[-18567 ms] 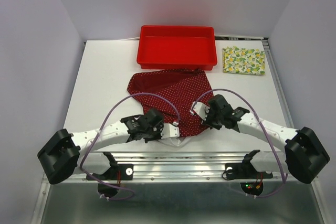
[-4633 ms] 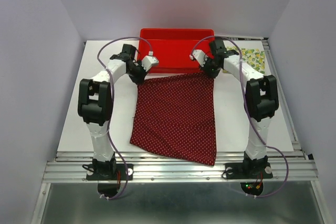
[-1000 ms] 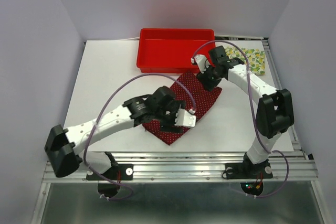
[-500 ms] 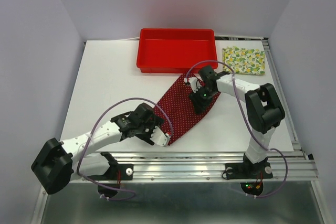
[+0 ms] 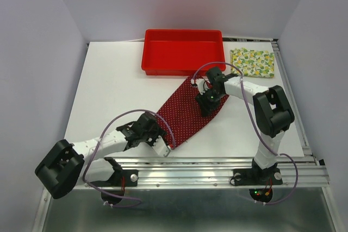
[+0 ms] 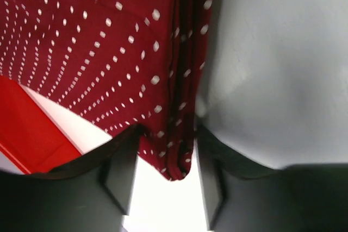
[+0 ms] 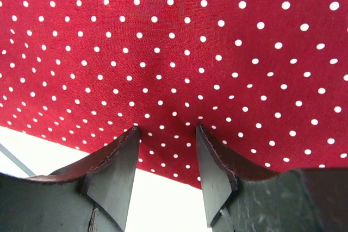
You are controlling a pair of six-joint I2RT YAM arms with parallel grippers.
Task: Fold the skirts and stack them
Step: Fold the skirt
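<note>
The lemon skirt [image 5: 252, 62] lies folded at the far right corner of the bench [image 5: 109, 91]. The dark red skirt [image 5: 187, 113], mid-bench, is a part-folded strip, unstacked. The left hand [image 5: 163, 146] straddles its near corner, grip unclear; the right hand [image 5: 207, 103], half open, sits on its far end.

Seeing a red plastic tray [image 5: 163, 68] sitting at the far middle of the white worktop [image 5: 114, 91], open side up, one long wall facing the near edge. Catching a corner of that same tray low on the left in the left wrist view. Noting ribbed aluminium rails [image 5: 190, 169] running along the worktop's near edge, with a grey metal sheet [image 5: 185, 213] lying just in front of them. Finding pale lilac walls [image 5: 32, 80] closing in the left, back and right sides.
</note>
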